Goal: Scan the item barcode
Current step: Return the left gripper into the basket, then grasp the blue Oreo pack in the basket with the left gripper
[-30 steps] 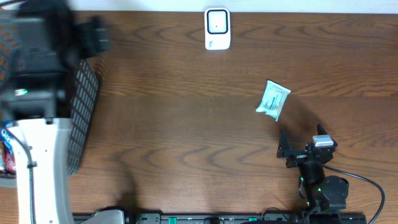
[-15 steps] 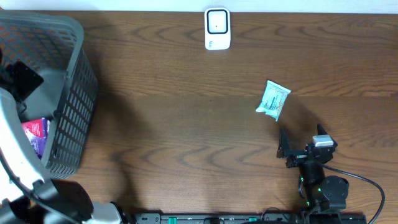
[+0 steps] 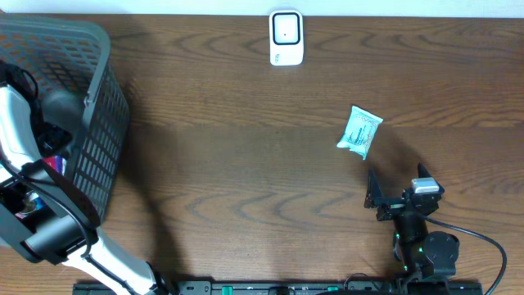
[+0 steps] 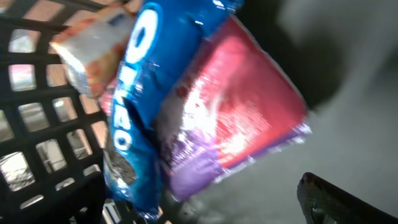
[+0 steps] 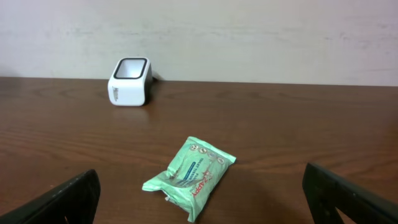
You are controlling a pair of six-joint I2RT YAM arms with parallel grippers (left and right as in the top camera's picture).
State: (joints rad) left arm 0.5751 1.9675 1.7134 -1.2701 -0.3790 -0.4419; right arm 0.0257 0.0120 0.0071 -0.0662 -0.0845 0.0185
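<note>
- Dark wood tabletop (image 3: 246, 164), plain pale wall (image 5: 249, 37) behind it. The scanner (image 3: 286, 37) stood at the far edge.
- The left claw (image 4: 211, 196) had its jaws wide apart and gripped nothing. It was down inside the grey mesh basket (image 3: 110, 139) at the left end of the tabletop.
- Straight ahead of it lay a blue Oreo pack (image 4: 134, 112), long axis running roughly along the claw's line of sight and leaning a bit. A pink-purple pouch (image 4: 236, 124) sat against its right side, with a tan snack pack (image 4: 93, 50) beyond by the mesh.
- My guess: this was the pick for the next scan. I couldn't tell which pack was the target. The Oreo sat left of centre between the jaws and the pouch nearer centre.
- Left arm pose: it rose from the near edge and bent over the basket rim, wrist tipped down into it.
- The right claw (image 3: 396, 176) was also wide apart and empty, low near the front edge and aimed at the far wall.
- A green pouch (image 3: 359, 131) lay flat on the tabletop just ahead of the right claw, between it and the scanner. Its long axis slanted away from the claw.
- The right arm was nearer that pouch, and the scanner was well apart from both claws.
</note>
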